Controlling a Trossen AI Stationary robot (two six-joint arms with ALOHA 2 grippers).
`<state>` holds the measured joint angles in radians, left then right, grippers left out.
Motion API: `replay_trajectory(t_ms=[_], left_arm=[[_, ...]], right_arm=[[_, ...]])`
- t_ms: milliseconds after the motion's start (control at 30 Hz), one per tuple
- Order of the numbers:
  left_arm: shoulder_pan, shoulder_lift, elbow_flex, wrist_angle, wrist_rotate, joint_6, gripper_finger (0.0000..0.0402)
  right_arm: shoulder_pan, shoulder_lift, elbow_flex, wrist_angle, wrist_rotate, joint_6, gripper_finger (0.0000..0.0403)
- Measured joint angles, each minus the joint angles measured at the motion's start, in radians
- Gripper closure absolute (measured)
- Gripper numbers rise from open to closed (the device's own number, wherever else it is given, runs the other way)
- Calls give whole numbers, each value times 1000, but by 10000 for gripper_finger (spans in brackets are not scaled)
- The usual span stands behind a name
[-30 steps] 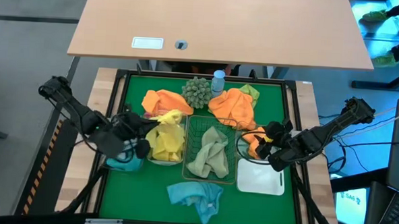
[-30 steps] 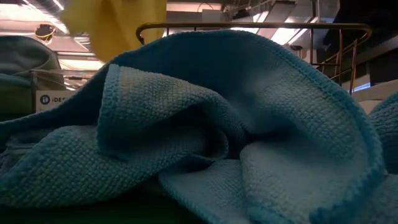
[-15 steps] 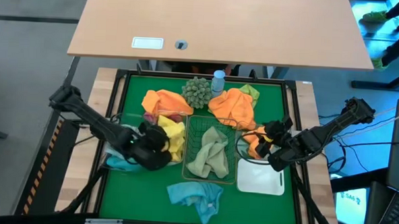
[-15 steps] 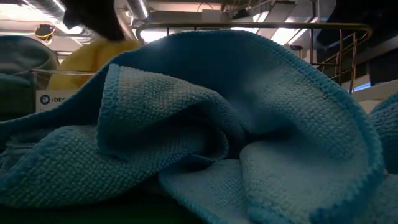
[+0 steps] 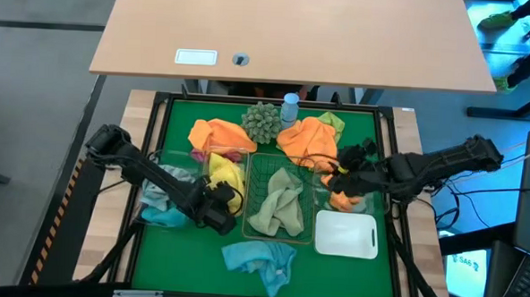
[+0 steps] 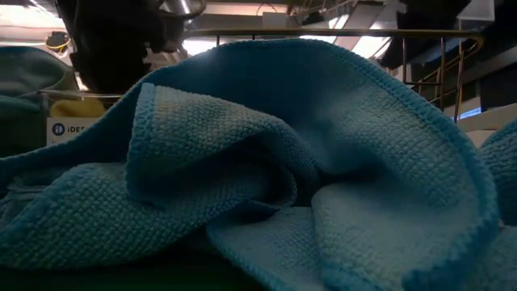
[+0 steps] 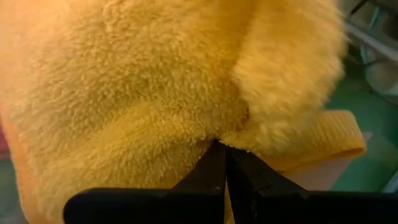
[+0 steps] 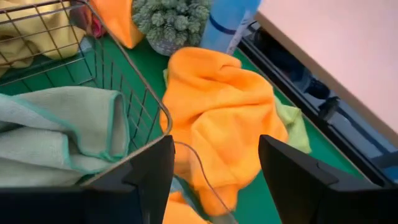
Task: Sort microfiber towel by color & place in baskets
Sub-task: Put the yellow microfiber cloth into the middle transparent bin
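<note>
Risk: my left pincer [image 7: 225, 163], pressed together on the fluffy yellow microfiber towel [image 5: 225, 176], could drag it out of the clear plastic bin [image 5: 197, 212] at 9 o'clock of the dark wire-mesh basket [image 5: 279, 201] if it snags. My right pincer [image 8: 214, 180] partly open, empty, over the loose orange towel [image 8: 219, 118] at the counter's 1 o'clock.

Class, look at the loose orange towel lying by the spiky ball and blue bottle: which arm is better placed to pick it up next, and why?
Probably the right. The right gripper is open beside the orange towel, facing it. The left gripper is shut on the yellow towel.
</note>
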<state>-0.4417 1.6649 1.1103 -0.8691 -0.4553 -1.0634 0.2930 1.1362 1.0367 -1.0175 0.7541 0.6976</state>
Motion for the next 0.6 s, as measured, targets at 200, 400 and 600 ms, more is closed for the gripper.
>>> replay_trajectory(t_ms=[200,400,600], left_arm=[[24,-9,0,2,42,0,386],[48,-11,0,20,143,0,332],[59,-11,0,30,191,0,290]], right_arm=[[-165,0,0,135,-135,-199,171],[-324,0,0,215,-255,-306,171],[-476,9,0,215,-289,-363,171]])
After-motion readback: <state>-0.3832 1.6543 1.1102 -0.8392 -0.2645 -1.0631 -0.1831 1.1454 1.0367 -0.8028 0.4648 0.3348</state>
